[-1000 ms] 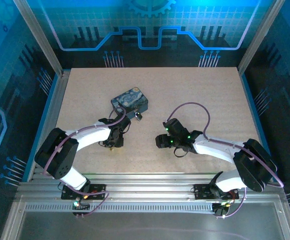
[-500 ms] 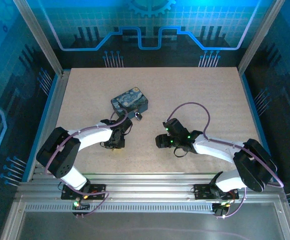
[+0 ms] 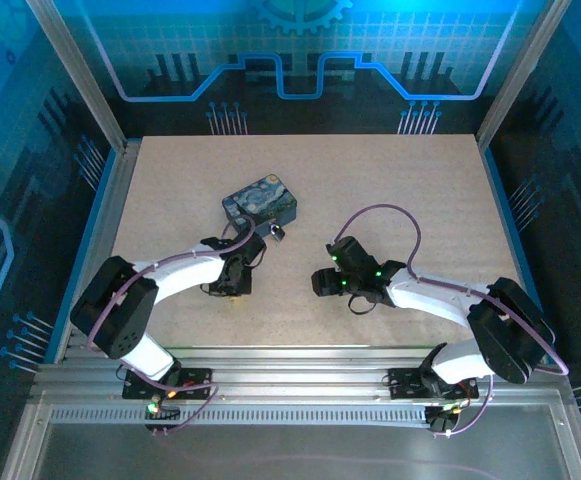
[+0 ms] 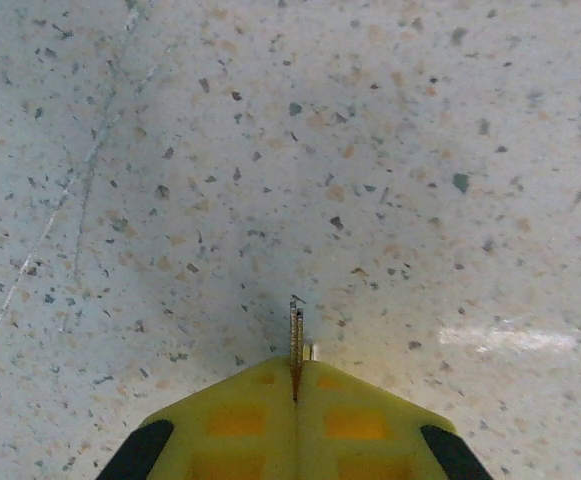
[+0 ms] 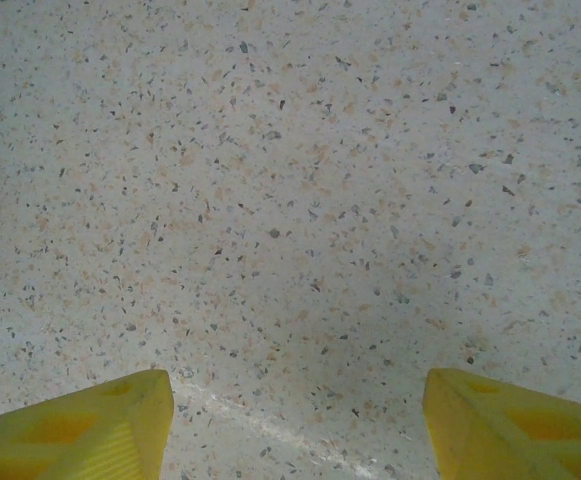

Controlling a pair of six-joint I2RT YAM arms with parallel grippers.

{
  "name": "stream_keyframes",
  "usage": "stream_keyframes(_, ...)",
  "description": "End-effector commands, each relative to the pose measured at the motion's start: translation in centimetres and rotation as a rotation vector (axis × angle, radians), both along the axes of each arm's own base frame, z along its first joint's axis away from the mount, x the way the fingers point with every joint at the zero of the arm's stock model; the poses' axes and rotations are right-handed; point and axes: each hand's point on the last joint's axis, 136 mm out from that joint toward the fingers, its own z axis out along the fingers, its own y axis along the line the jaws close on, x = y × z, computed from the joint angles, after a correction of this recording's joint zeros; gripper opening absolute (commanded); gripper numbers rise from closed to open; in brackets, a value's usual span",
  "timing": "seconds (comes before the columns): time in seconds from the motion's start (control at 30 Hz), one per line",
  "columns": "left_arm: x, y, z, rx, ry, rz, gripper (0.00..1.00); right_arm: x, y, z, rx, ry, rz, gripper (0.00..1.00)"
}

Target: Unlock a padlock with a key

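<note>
Top view: heavy blue cast from the glowing wall panels (image 3: 300, 60). The desk (image 3: 400, 190) is evenly lit, with no hot spots. Faint soft shadows sit close under the left arm (image 3: 185, 272) and right arm (image 3: 435, 295). Frame posts bend slightly at the edges. Small items are low-res. Green LEDs (image 3: 338, 257) bloom a little.

Left wrist: bright, cool white, glare streak on the desk lower right. Soft shadow around the left end effector (image 4: 297, 365). The key (image 4: 296, 325) and the desk speckle are sharp.

Right wrist: flatter, greyer, with a faint pale streak near the bottom. The right end effector (image 5: 295, 400) fingers (image 5: 100, 430) are slightly soft.
</note>
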Motion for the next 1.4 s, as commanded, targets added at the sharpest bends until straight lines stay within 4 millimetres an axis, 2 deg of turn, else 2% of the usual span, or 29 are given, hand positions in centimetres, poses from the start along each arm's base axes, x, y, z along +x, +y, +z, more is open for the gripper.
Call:
stream_keyframes(0.0,0.7,-2.0,2.5,-0.099,-0.029,-0.013,0.03,0.3,1.2,1.4,0.016,-0.02,0.037,0.68)
stream_keyframes(0.1,1.4,-3.5,4.1,-0.174,-0.051,-0.024,0.02,0.2,2.2,2.5,0.058,-0.026,0.081,0.67)
stream_keyframes(0.23,2.2,-6.8,6.4,-0.355,-0.072,-0.032,0.02,-0.5,4.8,4.5,0.196,-0.045,0.213,0.54)
stream_keyframes(0.33,2.9,-9.8,8.5,-0.53,-0.091,-0.023,0.02,-1.3,6.9,6.9,0.378,-0.091,0.339,0.44)
stream_keyframes(0.5,3.6,-12.7,11.7,-0.703,-0.139,-0.051,0.02,-0.8,7.0,9.9,0.593,-0.167,0.377,0.4)
stream_keyframes(0.67,3.7,-14.0,13.1,-0.794,-0.143,-0.057,0.02,-0.6,7.4,10.0,0.625,-0.161,0.411,0.38)
stream_keyframes(0.97,3.5,-15.1,14.3,-0.884,-0.128,-0.043,0.03,0.1,8.7,10.1,0.631,-0.203,0.487,0.45)
stream_keyframes(1.37,2.9,-15.9,14.8,-0.928,-0.089,-0.078,0.01,0.5,8.9,9.0,0.566,-0.222,0.521,0.53)
